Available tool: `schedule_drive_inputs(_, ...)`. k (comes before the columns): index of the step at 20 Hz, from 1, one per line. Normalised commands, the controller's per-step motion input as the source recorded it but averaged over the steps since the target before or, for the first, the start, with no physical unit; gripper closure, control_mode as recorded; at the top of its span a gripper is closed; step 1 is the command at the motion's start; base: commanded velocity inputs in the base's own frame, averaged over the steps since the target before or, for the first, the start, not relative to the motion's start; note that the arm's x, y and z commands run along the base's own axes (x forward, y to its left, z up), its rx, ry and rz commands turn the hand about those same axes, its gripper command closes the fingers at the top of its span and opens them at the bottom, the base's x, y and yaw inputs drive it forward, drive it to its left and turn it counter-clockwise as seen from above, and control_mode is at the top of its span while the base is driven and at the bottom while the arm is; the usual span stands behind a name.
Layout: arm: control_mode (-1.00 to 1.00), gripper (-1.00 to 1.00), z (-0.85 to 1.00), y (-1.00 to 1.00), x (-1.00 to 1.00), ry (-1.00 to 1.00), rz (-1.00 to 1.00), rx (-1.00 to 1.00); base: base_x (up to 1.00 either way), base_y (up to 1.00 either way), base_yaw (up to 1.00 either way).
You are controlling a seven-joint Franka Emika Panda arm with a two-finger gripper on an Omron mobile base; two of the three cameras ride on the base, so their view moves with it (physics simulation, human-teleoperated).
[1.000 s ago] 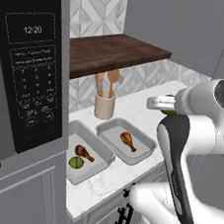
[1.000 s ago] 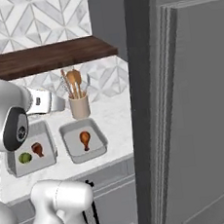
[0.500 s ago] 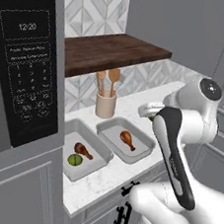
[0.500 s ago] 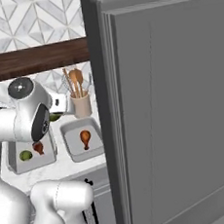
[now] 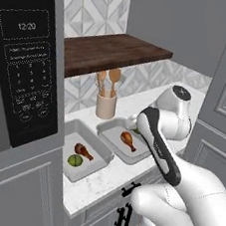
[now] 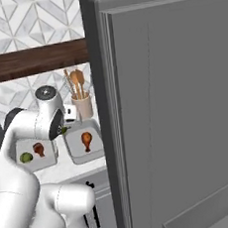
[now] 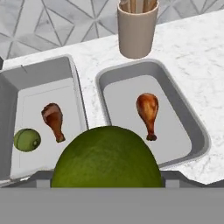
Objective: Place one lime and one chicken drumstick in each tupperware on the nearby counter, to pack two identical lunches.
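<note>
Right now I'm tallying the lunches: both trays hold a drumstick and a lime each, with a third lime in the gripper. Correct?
Not quite. In the hand view, only the left tray has a lime; the right tray holds just a drumstick. The gripper's lime is the second.

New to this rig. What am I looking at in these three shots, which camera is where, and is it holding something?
A white robot arm on a mobile base, in a rendered kitchen. Two cameras ride on the base behind the arm, left and right; the third sits on the hand, looking along the gripper. On the counter are two grey tupperware trays: the left tray has a drumstick and a lime; the right tray has just a drumstick. A utensil cup stands behind. The gripper holds the second lime, close to the lens.
</note>
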Motion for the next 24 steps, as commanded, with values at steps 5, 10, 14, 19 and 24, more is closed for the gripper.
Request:
schedule_drive_inputs(5, -1.00, 1.00, -0.49, 0.01, 0.48, 0.15, 0.03, -0.02, 0.00, 0.00, 0.00)
schedule_drive_inputs(10, -1.00, 1.00, -0.44, 0.00, 0.43, 0.07, 0.03, 0.00, 0.00, 0.00, 0.00)
schedule_drive_inputs(14, -1.00, 1.00, -0.45, 0.00, 0.45, 0.04, 0.02, -0.01, 0.00, 0.00, 0.00)
schedule_drive_inputs(19, -1.00, 1.00, -0.38, 0.00, 0.48, 0.00, 0.00, -0.01, 0.00, 0.00, 0.00)
schedule_drive_inputs(24, -1.00, 1.00, -0.38, 0.00, 0.47, 0.00, 0.00, -0.01, 0.00, 0.00, 0.00)
